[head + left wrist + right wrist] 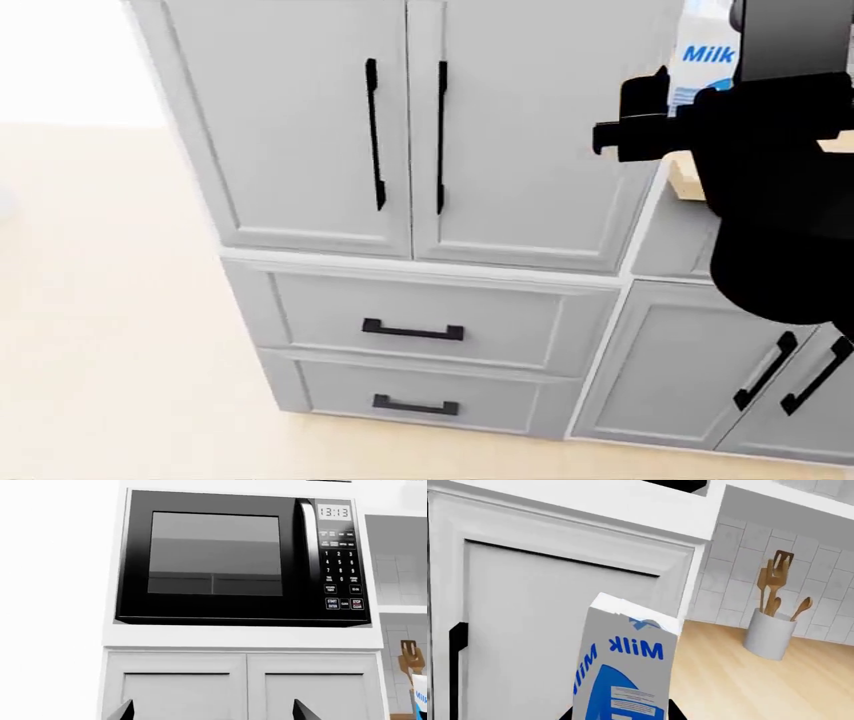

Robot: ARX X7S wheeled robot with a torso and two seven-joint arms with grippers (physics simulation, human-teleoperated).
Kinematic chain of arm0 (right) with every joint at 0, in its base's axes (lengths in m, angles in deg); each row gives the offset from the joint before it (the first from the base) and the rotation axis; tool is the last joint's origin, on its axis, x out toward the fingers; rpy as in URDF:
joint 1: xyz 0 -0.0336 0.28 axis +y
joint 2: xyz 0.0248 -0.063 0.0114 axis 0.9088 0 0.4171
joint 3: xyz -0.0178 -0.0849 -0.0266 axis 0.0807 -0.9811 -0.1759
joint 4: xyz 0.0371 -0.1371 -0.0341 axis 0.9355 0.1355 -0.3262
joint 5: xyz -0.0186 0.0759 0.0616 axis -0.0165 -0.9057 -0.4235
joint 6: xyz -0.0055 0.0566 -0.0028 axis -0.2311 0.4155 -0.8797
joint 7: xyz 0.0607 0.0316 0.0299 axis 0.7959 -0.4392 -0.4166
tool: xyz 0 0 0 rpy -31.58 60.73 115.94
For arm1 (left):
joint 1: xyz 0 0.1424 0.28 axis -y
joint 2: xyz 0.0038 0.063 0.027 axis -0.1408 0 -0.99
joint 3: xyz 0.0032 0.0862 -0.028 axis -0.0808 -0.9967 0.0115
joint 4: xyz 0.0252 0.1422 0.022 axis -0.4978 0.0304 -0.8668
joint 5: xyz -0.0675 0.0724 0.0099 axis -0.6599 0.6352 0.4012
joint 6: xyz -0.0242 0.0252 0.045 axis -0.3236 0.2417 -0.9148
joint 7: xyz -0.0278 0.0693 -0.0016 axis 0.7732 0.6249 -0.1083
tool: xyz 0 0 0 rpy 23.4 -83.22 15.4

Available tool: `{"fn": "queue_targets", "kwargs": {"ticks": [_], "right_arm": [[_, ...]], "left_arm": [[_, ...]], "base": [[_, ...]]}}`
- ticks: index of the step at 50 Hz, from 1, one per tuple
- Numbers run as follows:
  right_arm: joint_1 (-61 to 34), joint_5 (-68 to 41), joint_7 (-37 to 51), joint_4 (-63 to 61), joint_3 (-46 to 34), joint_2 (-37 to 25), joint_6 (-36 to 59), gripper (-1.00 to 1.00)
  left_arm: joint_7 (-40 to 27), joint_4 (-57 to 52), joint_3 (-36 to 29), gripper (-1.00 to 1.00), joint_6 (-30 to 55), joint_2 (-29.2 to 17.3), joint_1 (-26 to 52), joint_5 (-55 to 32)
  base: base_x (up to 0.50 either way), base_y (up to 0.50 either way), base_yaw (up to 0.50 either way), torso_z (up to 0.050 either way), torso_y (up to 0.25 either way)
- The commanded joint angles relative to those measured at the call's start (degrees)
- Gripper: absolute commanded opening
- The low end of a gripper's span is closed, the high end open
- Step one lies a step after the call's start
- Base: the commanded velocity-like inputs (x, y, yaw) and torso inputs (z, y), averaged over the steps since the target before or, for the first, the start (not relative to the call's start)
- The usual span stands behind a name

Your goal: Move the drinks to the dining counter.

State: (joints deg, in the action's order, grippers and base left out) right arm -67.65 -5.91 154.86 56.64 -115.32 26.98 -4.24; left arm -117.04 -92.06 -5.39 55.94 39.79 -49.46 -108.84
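Note:
The white-and-blue Milk carton (pixel 627 670) sits between my right gripper's (pixel 620 716) dark fingers, which press against both its sides, in front of a white cabinet door. In the head view the carton (pixel 701 55) shows at the top right, partly hidden behind my black right arm (pixel 774 180). A sliver of the carton (pixel 421 700) shows at the edge of the left wrist view. My left gripper (pixel 215 714) is open and empty, facing the cabinet under a microwave. The other two drinks and the dining counter are out of view.
A black microwave (pixel 213 560) is built in above grey-white cabinet doors (pixel 180 690). A grey-white pot with wooden utensils (pixel 770 630) stands on the light-wood worktop (pixel 747 675) by the tiled wall. Tall cabinet doors (pixel 387 120) and black-handled drawers (pixel 414 325) fill the head view.

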Motion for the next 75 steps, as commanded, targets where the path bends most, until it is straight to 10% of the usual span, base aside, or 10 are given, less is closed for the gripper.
{"fn": "queue_targets", "kwargs": {"ticks": [1, 75], "right_arm": [[-0.9, 1.21, -0.26, 0.17, 1.02, 0.25, 0.78, -1.0], [-1.2, 3.63, -1.25, -0.53, 0.91, 1.08, 2.68, -1.0]], "left_arm": [[-0.14, 0.15, -0.49, 1.0, 0.11, 0.08, 0.45, 0.04], [-0.1, 0.41, 0.08, 1.0, 2.33, 1.35, 1.19, -0.44]], "base": [[-0.09, 0.49, 0.0, 0.0, 0.0], [-0.05, 0.5, 0.0, 0.0, 0.001]]}}
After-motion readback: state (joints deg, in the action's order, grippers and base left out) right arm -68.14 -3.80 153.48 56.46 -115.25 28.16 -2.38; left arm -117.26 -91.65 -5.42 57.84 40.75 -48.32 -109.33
